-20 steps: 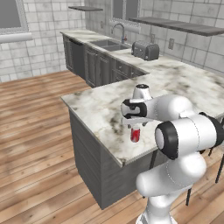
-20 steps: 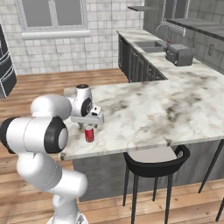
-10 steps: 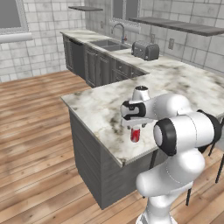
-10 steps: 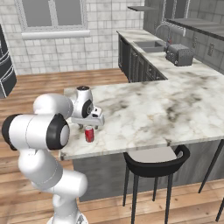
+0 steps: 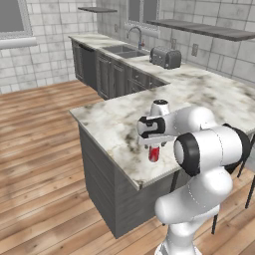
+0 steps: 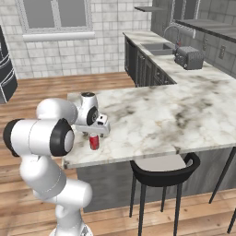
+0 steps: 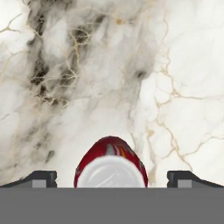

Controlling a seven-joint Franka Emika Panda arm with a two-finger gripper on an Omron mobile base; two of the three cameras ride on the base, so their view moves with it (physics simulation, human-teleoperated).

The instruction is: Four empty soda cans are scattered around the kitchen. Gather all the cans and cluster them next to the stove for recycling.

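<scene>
Hand view showed your gripper [image 7: 112, 178] spread fully, empty, straddling the small red, silver-topped soda can [image 7: 111, 164] on the white-grey marble counter [image 7: 183, 65] (pickup step); you needed to descend, then close.

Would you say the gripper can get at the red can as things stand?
Probably yes: the gripper hangs open right over the upright can, one fingertip either side, apart from it, and only bare marble counter lies around it.

No words or numbers can be read anywhere. The red soda can [image 7: 111, 162] has swirly colored marks on its side, but they do not make letters.
</scene>
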